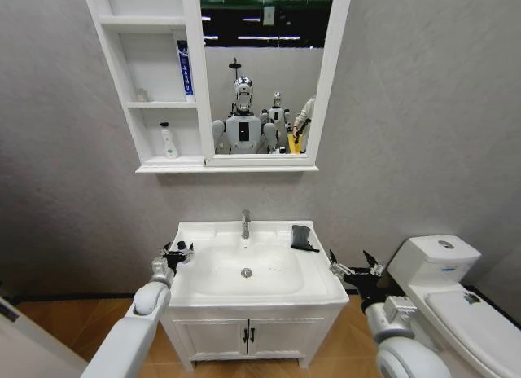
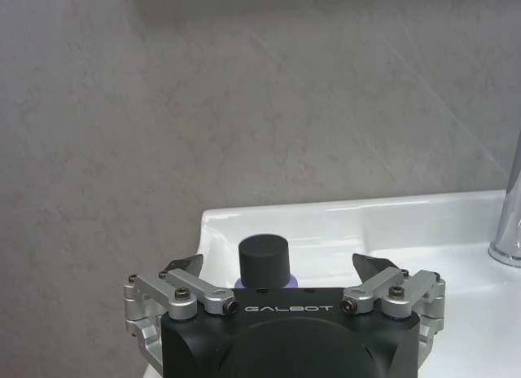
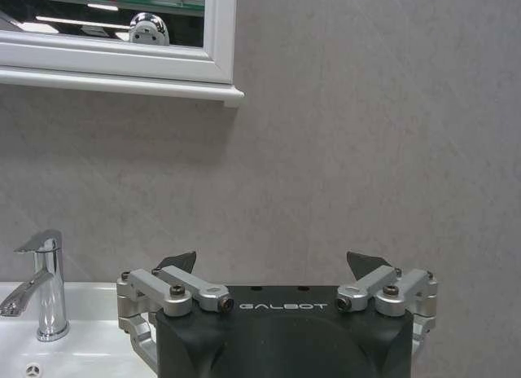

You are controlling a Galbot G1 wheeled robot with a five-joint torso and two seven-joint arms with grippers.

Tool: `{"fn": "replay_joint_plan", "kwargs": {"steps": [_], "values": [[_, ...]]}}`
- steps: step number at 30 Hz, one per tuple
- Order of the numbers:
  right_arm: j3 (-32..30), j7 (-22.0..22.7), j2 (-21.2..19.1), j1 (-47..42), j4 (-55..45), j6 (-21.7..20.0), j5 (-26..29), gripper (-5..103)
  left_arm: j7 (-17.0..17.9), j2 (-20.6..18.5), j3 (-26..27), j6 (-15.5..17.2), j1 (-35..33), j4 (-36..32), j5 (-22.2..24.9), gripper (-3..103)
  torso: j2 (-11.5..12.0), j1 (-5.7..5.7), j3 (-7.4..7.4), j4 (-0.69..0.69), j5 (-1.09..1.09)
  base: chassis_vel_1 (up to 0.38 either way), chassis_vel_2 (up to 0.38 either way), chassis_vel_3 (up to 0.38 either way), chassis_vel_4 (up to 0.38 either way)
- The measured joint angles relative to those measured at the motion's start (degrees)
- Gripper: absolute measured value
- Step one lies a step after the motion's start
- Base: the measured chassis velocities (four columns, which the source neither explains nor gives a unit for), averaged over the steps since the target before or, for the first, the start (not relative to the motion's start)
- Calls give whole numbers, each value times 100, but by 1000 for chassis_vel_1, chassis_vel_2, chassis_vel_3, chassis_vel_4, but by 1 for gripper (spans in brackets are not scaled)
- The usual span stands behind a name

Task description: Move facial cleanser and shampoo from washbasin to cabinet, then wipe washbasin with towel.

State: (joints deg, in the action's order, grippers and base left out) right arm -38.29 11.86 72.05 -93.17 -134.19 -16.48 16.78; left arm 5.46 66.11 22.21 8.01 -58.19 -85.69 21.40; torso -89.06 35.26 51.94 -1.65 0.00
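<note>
The left gripper [image 1: 177, 252] sits at the left edge of the washbasin [image 1: 317, 284], its fingers [image 2: 186, 265] spread wide. In the left wrist view a bottle with a dark round cap [image 2: 264, 261] and a purple shoulder stands between the spread fingers; whether they touch it cannot be told, and what kind of bottle it is cannot be read.

The right gripper [image 1: 356, 265] hangs just off the right edge of the washbasin, between it and the white toilet [image 1: 444, 292], with its fingers [image 3: 177, 262] spread apart and nothing between them. Its wrist view looks at the grey wall, with the chrome tap [image 3: 45, 284] to one side and the lower corner of the cabinet [image 3: 221, 68] above.

The tap [image 1: 245, 224] stands at the middle of the back edge of the washbasin. The towel [image 1: 302, 237], a small dark folded cloth, lies on the rim at the back right corner, beside the oval bowl.

On the wall above hangs the cabinet [image 1: 326, 76], with its mirror panel and open shelf niches at the left. A white pump bottle [image 1: 168, 141] stands in the lowest niche, and a blue tube [image 1: 186, 68] stands upright in the niche above it, against the mirror's frame.
</note>
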Motion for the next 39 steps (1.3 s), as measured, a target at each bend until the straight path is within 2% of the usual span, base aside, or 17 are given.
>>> {"fn": "replay_joint_plan", "kwargs": {"steps": [8,11,15,21,30,31,32,34,36,39], "values": [[7,0,20,22,42,5,1,100,-129,118,-3,-163,204,507,-40,100,0,0,0,1,-1,0,0,0,0],[13,0,38,20,56,8,-8,100,-175,165,-26,-322,336,727,-29,100,0,0,0,1,0,0,0,0,0],[23,0,49,2,61,9,-21,100,-179,267,-79,-710,524,1139,17,100,0,0,0,0,-1,0,0,0,0],[6,0,16,69,114,9,-16,100,-187,322,-90,-1035,563,1391,40,100,1,0,0,0,-1,0,0,0,0],[23,3,46,55,143,9,-38,100,-231,334,-97,-1329,671,1720,87,101,1,0,0,-1,2,0,0,0,0],[21,6,54,50,143,8,-40,100,-266,339,-109,-1364,671,1733,89,97,0,0,0,-1,3,0,0,0,0],[21,6,54,50,143,8,-40,100,-266,339,-109,-1364,671,1733,89,97,0,0,0,-1,3,0,0,0,0],[22,7,68,49,146,6,-45,100,-286,340,-124,-1383,654,1730,88,86,0,0,-1,-2,4,0,0,0,0],[25,7,74,52,149,5,-47,100,-291,340,-127,-1384,637,1719,89,86,-1,-1,-1,-3,4,0,0,0,0],[37,7,80,66,165,0,-53,100,-303,337,-127,-1384,596,1689,88,70,-1,-1,-2,-3,3,0,0,0,0]]}}
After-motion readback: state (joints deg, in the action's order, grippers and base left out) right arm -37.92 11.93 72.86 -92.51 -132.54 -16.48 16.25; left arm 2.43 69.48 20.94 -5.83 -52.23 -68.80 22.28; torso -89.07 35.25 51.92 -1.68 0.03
